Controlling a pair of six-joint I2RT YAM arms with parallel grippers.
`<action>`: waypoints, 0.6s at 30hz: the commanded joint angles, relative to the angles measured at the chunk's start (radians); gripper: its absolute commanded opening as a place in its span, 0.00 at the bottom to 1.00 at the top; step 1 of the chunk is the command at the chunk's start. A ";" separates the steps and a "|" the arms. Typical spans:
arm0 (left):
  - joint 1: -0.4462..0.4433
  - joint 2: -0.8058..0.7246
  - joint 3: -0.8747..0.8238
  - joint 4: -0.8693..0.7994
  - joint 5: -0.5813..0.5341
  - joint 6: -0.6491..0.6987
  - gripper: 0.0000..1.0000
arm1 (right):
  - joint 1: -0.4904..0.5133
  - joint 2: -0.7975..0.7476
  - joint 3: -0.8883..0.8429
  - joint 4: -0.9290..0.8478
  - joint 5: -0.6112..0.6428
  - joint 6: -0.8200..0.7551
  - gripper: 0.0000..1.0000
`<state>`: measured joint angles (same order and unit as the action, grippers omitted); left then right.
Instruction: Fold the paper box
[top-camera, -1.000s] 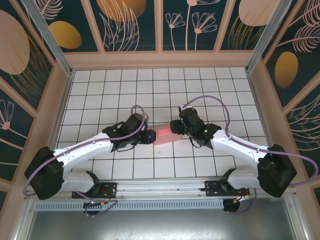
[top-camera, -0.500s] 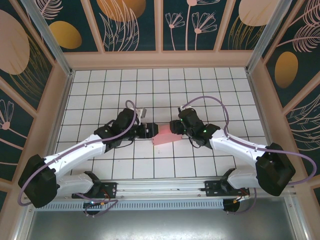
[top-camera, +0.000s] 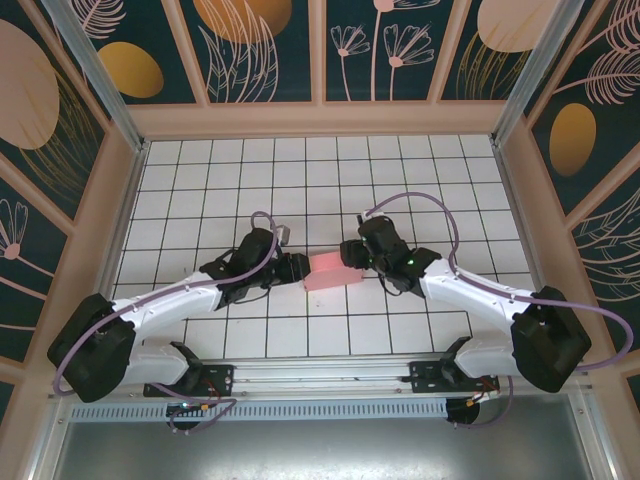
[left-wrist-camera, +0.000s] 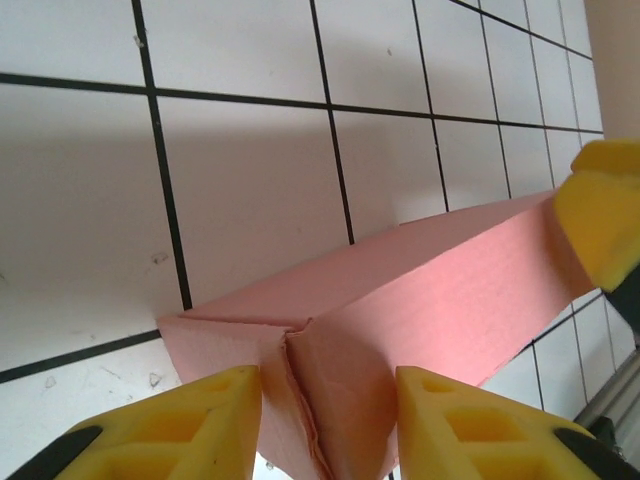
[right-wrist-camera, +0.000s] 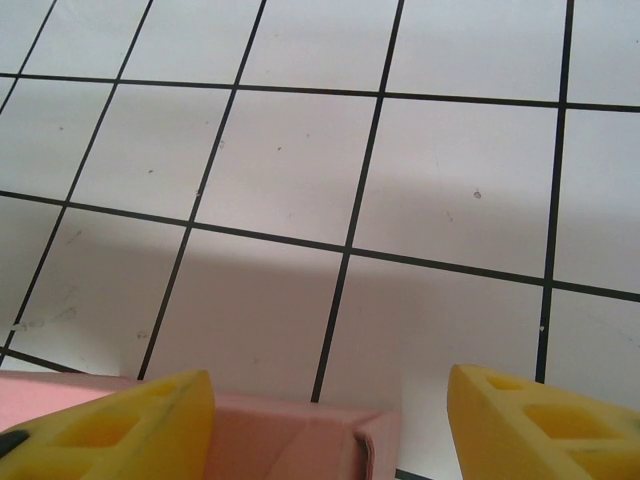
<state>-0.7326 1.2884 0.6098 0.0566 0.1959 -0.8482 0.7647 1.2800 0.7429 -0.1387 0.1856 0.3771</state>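
White tiles with black lines cover the table that I am watching from far away. From the lower left of the top view, my left arm reaches up toward the middle. The left pincer sits right at the left end of the paper box.

In the left wrist view its two yellow fingers stand at the bottom of the frame. One is on each side of the box's near end, where the folded flaps meet in a bumpy seam. The fingers are right up against the pink card. I cannot tell if they are squeezing it or only touching it.

The paper box is a small, long pink shape in the middle of the top view, between the two pincers. In the left wrist view it runs from the bottom of the frame up to the right edge. At that far end a yellow finger of the right pincer touches the card.

In the right wrist view the right pincer stands wide apart. The box's end sits at the bottom of the frame, against the finger on the left, with a gap before the other finger. My right arm comes in from the lower right of the top view.
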 joint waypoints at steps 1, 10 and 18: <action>0.004 0.022 -0.059 -0.066 -0.030 -0.016 0.37 | -0.017 -0.035 0.008 0.000 -0.051 0.018 0.63; 0.004 0.041 -0.036 -0.077 -0.043 0.008 0.37 | -0.126 -0.161 -0.056 0.048 -0.276 0.106 0.60; 0.004 0.062 -0.029 -0.074 -0.027 0.021 0.36 | -0.157 -0.177 -0.142 -0.001 -0.323 0.127 0.47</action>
<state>-0.7330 1.3045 0.6014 0.1047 0.1986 -0.8539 0.6147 1.1004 0.6193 -0.1200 -0.0925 0.4858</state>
